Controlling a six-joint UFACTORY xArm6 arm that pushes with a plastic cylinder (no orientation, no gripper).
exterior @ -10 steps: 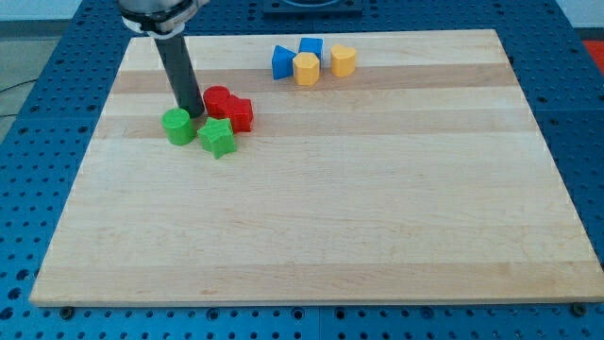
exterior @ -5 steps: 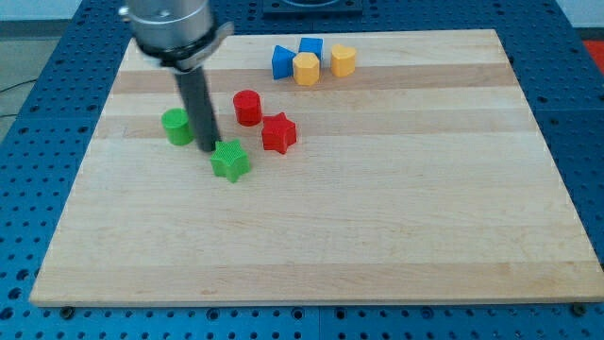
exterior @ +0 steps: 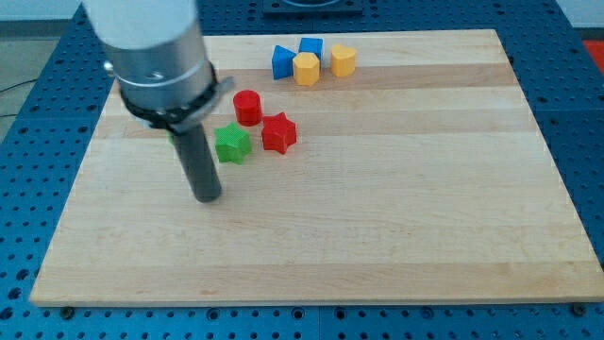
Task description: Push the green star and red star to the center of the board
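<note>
The rod carries no claw, so no open or closed state can be told; only my tip [exterior: 208,197] is seen, resting on the wooden board [exterior: 377,236] toward the view's left, below and slightly left of the green star [exterior: 231,144] and apart from it. The green star is placed just beside the red star [exterior: 278,133], a narrow gap between them, and the red cylinder [exterior: 247,107] is set just above the pair. Both stars are found left of and above the board's middle, so the task is judged unfinished. Because the tip sits at the lower left of the stars, a push from here would likely send them toward the view's top right rather than the centre; an approach from their upper left is judged more suitable. A sliver of green, probably another block, is glimpsed behind the rod, mostly hidden. Well apart, near the view's top edge, two blue blocks [exterior: 282,61] and two yellow blocks [exterior: 306,68] are clustered, out of the path.
</note>
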